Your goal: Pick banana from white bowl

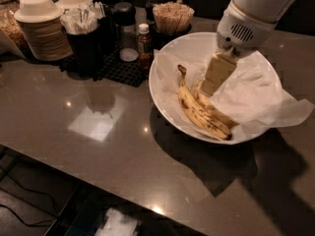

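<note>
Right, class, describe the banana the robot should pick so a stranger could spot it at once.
On the dark counter sits a wide white bowl lined with crinkled paper, with the gripper down inside it. Two spotted bananas lie there; the banana wanted is the shorter one on the right, its stem hidden behind the gripper.

It looks like a café or break-room snack counter. Along the far edge of the dark polished desk [98,146] stand stacked disposable bowls [42,31], white utensils [83,18] in black holders, wooden stirrers [171,16] and a sauce bottle [144,45]. The gripper [209,85] hangs inside the white bowl [153,95] near its middle.
</note>
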